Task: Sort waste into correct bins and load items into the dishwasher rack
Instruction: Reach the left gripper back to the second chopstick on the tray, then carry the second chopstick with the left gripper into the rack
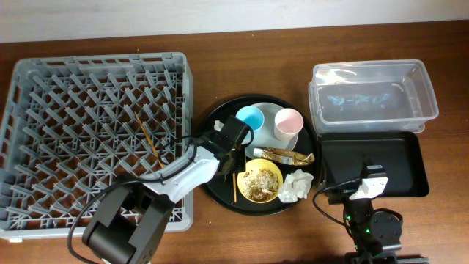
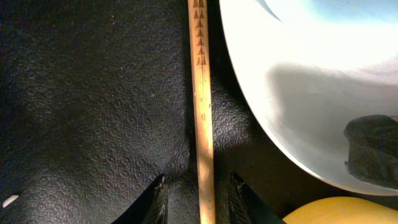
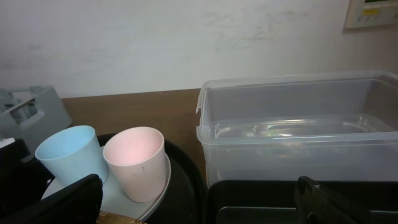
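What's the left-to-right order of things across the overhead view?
grey rack → blue cup → pink cup → clear tub

Chopstick (image 2: pixel 202 124) flanked closely at 3 o'clock by plate (image 2: pixel 311 93), bowl (image 2: pixel 348 211) at 5; bare round tray (image 2: pixel 81 112) found open at 9 o'clock.
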`<state>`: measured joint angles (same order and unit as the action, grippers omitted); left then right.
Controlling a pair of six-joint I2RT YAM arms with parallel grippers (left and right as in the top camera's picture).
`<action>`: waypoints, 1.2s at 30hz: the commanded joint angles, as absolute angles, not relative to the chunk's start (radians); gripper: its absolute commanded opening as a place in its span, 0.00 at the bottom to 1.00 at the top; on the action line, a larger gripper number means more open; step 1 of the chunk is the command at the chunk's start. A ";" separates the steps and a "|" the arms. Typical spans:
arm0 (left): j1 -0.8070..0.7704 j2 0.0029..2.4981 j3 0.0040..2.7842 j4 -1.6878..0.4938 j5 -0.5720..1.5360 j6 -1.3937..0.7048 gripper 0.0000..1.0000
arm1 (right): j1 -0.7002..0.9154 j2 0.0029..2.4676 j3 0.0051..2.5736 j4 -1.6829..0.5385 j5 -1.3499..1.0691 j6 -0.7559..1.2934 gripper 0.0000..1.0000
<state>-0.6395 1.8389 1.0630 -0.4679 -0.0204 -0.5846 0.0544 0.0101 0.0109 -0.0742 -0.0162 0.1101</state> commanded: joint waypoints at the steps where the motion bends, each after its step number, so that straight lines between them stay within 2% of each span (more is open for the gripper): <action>1: -0.648 1.871 1.057 -0.460 -0.035 -0.591 0.30 | 0.059 0.004 0.006 -0.079 -0.007 0.120 0.99; 7: -0.648 1.897 1.057 -0.456 -0.034 -0.591 0.30 | 0.059 0.004 0.006 -0.079 -0.007 0.120 0.99; 12: -0.648 1.898 1.057 -0.456 -0.050 -0.591 0.25 | 0.059 0.004 0.006 -0.079 -0.007 0.120 0.99; 18: -0.648 1.900 1.057 -0.457 -0.049 -0.591 0.01 | 0.059 0.004 0.006 -0.079 -0.007 0.120 0.99; 22: -0.648 1.888 1.063 -0.458 -0.015 -0.591 0.01 | 0.059 0.004 0.006 -0.079 -0.007 0.120 0.99; 26: -0.616 1.752 1.152 -0.553 -0.042 -0.519 0.00 | 0.059 0.004 0.006 -0.079 -0.007 0.120 0.99; 28: -0.591 1.672 1.219 -0.646 -0.054 -0.435 0.00 | 0.059 0.004 0.006 -0.079 -0.007 0.120 0.99; 31: -0.484 1.568 1.340 -0.883 -0.184 -0.309 0.01 | 0.059 0.004 0.006 -0.079 -0.007 0.120 0.99; 36: -0.249 1.563 1.341 -0.951 -0.207 -0.155 0.00 | 0.059 0.004 0.006 -0.079 -0.007 0.120 0.99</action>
<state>-0.3573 1.5417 1.3445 -0.9489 -0.1726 -0.2584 0.0540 0.0101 0.0109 -0.0742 -0.0162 0.1097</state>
